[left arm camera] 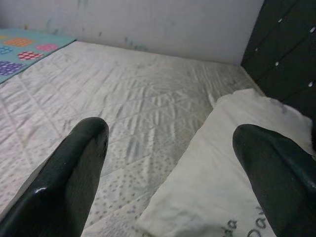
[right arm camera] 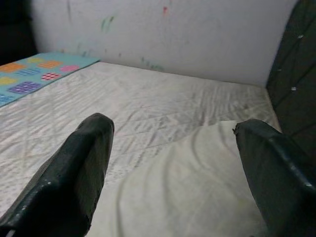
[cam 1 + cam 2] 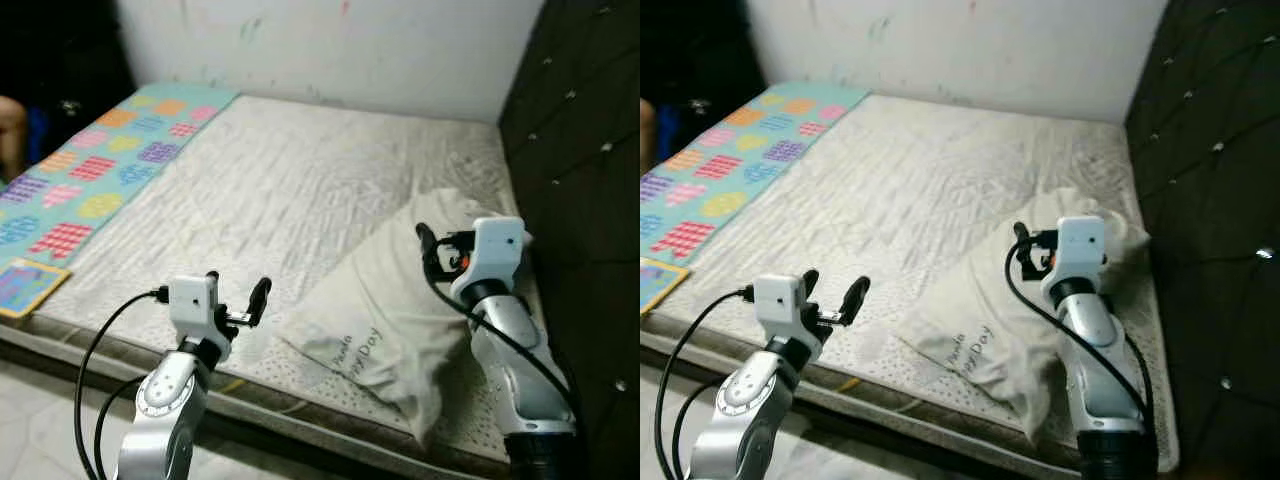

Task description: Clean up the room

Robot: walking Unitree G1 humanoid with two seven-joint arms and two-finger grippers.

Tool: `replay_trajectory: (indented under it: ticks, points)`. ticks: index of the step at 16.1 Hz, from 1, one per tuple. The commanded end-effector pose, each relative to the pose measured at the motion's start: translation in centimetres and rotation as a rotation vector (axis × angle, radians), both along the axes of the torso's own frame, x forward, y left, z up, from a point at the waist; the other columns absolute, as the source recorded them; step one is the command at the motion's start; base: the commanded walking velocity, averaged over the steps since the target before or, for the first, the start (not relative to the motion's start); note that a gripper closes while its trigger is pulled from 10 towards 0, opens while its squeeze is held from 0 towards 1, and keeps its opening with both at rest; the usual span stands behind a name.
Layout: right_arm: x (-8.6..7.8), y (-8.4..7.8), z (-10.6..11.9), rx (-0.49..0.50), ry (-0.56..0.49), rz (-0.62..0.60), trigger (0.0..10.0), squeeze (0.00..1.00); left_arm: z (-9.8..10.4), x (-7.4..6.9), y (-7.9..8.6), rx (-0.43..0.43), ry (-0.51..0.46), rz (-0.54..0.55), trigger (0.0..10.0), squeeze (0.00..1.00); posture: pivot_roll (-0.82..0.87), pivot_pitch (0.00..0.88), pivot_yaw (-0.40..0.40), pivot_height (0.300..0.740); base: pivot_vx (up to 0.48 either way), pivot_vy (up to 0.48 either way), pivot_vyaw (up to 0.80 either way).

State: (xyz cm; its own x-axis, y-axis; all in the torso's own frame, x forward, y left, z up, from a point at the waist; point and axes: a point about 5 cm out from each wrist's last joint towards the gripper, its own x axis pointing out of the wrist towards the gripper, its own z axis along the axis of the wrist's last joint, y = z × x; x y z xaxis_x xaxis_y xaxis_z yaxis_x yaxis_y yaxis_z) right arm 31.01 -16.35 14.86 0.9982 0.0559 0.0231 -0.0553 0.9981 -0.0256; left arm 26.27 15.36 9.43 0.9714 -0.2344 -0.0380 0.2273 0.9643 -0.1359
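A rumpled white pillow [image 3: 390,310] with printed lettering lies on the right side of the quilted white mattress [image 3: 290,180], next to the dark headboard. My left gripper [image 3: 237,290] is open and holds nothing; it hovers over the mattress's near edge, just left of the pillow's lower corner. My right gripper [image 3: 432,248] is also open and holds nothing, raised over the pillow's upper right part. In the left wrist view the pillow [image 1: 222,173] lies ahead between the fingers [image 1: 74,168]. In the right wrist view the pillow [image 2: 187,197] lies just below the spread fingers [image 2: 79,168].
A colourful patterned mat [image 3: 90,180] covers the mattress's left strip, with a flat blue picture book [image 3: 25,285] at its near end. A tufted dark headboard [image 3: 580,150] rises on the right and a white wall [image 3: 350,50] stands behind. Pale floor [image 3: 40,420] lies below the bed edge.
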Motion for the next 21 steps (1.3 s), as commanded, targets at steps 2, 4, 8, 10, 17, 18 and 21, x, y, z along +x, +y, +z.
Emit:
replay_trajectory:
  ticks: [2, 4, 8, 10, 17, 18, 21]
  points:
    - [-0.19, -0.05, -0.31, -0.007, 0.009, -0.003, 10.0, 0.0, -0.15, -0.17, 0.05, 0.009, 0.003, -0.011, 10.0, 0.0, -0.15, 0.0, 0.032, 0.74, 0.122, 0.0, -0.8]
    - [-0.12, 0.03, -0.16, -0.011, 0.004, 0.003, 10.0, 0.0, -0.04, -0.08, 0.06, 0.009, 0.001, -0.014, 10.0, 0.0, -0.15, 0.0, 0.031, 0.74, 0.247, 0.0, -0.72]
    - [-0.15, -0.21, -0.22, -0.013, 0.006, 0.0, 10.0, 0.0, -0.08, -0.17, 0.04, 0.006, 0.003, -0.018, 10.0, 0.0, -0.15, 0.0, 0.033, 0.74, 0.255, 0.0, -0.4]
    - [-0.26, -0.15, -0.34, -0.013, 0.008, -0.001, 10.0, 0.0, -0.04, -0.13, 0.06, 0.005, 0.0, -0.019, 10.0, 0.0, -0.15, 0.0, 0.034, 0.74, 0.255, 0.0, 0.0]
    - [-0.38, -0.38, -0.52, -0.018, 0.012, -0.007, 10.0, 0.0, -0.09, -0.13, 0.0, 0.005, 0.004, -0.021, 10.0, 0.0, -0.15, 0.0, 0.034, 0.74, 0.0, 0.0, 0.0]
    - [-0.34, -0.38, -0.54, -0.017, 0.014, -0.006, 10.0, 0.0, -0.09, -0.12, -0.01, 0.004, 0.004, -0.021, 10.0, 0.0, -0.15, 0.0, 0.034, 0.74, 0.0, 0.0, -0.66]
    - [-0.34, -0.4, -0.55, -0.023, 0.014, -0.004, 10.0, 0.0, -0.09, -0.12, -0.02, 0.009, 0.001, -0.024, 10.0, 0.0, -0.15, 0.0, 0.034, 0.74, 0.08, 0.0, -0.8]
